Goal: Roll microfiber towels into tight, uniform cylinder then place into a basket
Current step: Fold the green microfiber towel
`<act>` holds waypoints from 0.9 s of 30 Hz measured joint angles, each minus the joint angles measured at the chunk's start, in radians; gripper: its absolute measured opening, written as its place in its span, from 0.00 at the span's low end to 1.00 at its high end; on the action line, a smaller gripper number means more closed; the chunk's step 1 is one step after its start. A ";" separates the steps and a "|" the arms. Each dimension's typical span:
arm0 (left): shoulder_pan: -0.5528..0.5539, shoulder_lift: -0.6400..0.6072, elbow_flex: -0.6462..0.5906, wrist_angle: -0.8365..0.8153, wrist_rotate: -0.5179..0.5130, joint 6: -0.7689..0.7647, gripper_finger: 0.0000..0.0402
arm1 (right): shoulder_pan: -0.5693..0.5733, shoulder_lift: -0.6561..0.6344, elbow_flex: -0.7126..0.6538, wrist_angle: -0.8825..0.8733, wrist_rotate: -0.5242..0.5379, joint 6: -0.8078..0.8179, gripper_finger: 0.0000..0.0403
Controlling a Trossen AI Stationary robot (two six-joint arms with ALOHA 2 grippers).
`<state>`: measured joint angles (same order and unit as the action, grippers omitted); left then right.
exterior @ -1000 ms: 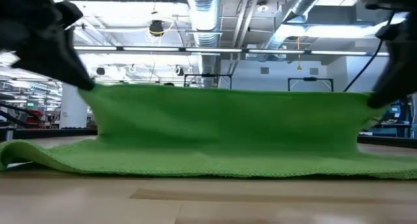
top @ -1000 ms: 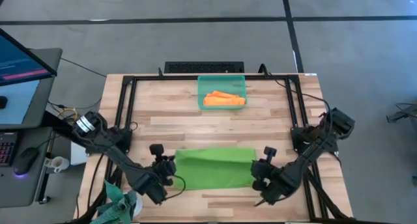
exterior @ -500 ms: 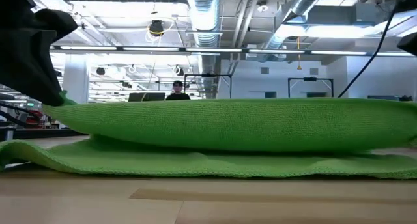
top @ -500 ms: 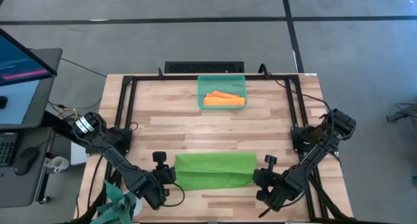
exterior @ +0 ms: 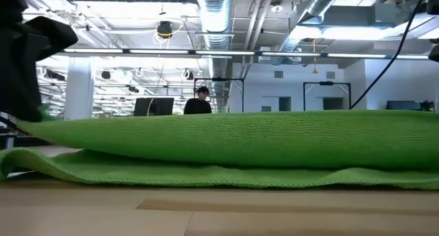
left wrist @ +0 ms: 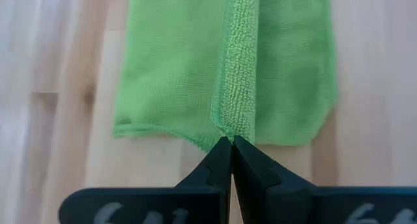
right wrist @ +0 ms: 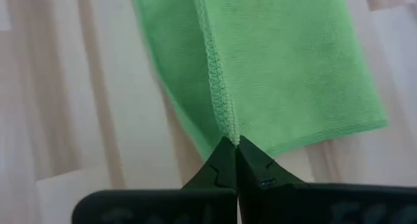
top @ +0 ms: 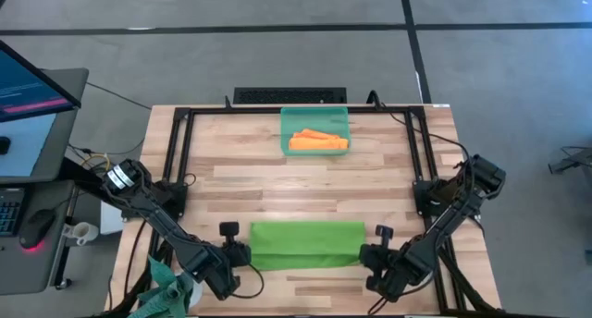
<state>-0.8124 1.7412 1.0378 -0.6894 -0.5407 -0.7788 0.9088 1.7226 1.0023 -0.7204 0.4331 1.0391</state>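
Both claws, left claw point(left wrist: 230, 140) and right claw point(right wrist: 231, 142), pinched on the folded lime-green towel point(top: 306, 243).

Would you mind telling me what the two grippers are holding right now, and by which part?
Both hold the lime green towel: the left gripper and the right gripper are each shut on a corner of its hemmed, folded-over edge, at opposite ends.

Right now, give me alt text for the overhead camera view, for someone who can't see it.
Two dark robot arms pinch opposite ends of a folded lime green towel near the front of a wooden table, left claw and right claw both shut on it. An orange towel lies in a teal basket at the back.
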 joint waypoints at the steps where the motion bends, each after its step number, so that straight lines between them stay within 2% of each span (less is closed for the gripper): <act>1: 0.000 0.000 0.000 0.010 0.010 0.000 0.00 | 0.001 0.000 0.000 0.006 -0.004 0.000 0.02; 5: 0.000 0.000 0.000 0.029 0.034 0.000 0.00 | 0.001 0.000 0.000 0.021 -0.038 0.008 0.02; 17: 0.000 0.000 0.000 0.027 0.039 0.000 0.00 | 0.000 0.000 0.000 0.023 -0.043 0.007 0.03; 27: 0.000 0.000 0.000 0.024 0.071 -0.029 0.00 | 0.000 0.000 0.000 0.022 -0.047 0.001 0.16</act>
<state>-0.8124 1.7412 1.0378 -0.6655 -0.4695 -0.8075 0.9092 1.7229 1.0027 -0.6983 0.3859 1.0400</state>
